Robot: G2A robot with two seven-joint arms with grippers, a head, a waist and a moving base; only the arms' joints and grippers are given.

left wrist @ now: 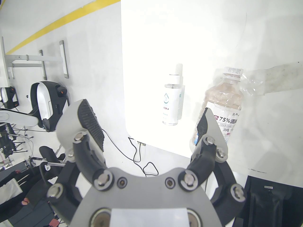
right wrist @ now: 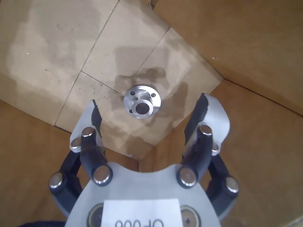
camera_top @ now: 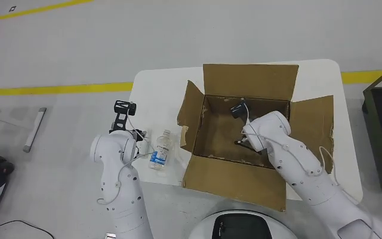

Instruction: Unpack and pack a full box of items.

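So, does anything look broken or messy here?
A little. The cardboard box has a ragged, torn-looking flap on the side toward the alcohol bottle, which lies on its side on the table. Nothing looks spilled.

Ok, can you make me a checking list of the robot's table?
Surface: white table, smudged.
Job's things: open brown cardboard box; round silver metal flange on its floor; clear plastic bottle and small clear spray bottle lying outside it.
Clutter: possibly a clear tape strip by the bottle's cap.
Grippers: left gripper open near the bottles; right gripper open over the flange.
Cables: thin black cable at the table edge.
Surroundings: grey floor, yellow line.
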